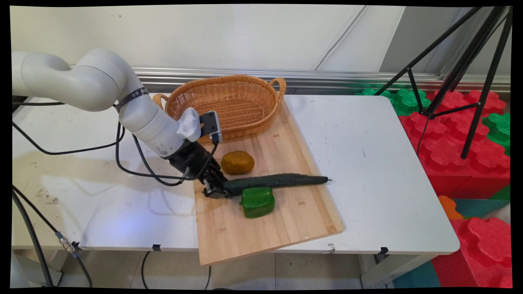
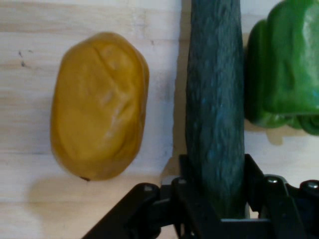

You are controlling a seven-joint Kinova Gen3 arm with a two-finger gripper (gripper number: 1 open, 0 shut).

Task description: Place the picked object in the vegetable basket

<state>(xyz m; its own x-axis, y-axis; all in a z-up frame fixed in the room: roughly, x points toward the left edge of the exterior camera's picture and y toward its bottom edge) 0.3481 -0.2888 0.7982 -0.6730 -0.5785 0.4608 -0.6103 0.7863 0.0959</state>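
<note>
Dark green cucumber (image 1: 278,181) lies flat on board, one end clamped in pincer (image 1: 220,190), between potato and green pepper.

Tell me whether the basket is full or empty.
Empty: the basket shows only bare wicker inside. The potato, pepper and cucumber all lie on the board.

This looks like a robot lab, a room for trying things out, not a home kitchen. A white robot arm (image 1: 98,94) with black cables (image 1: 135,163) reaches over a plain white table (image 1: 367,163). Right of the table, big red and green foam blocks (image 1: 461,134) cover the floor, and a black tripod (image 1: 461,77) stands on them. Behind the table is a bare white wall (image 1: 245,36) with a metal rail (image 1: 327,77).
</note>
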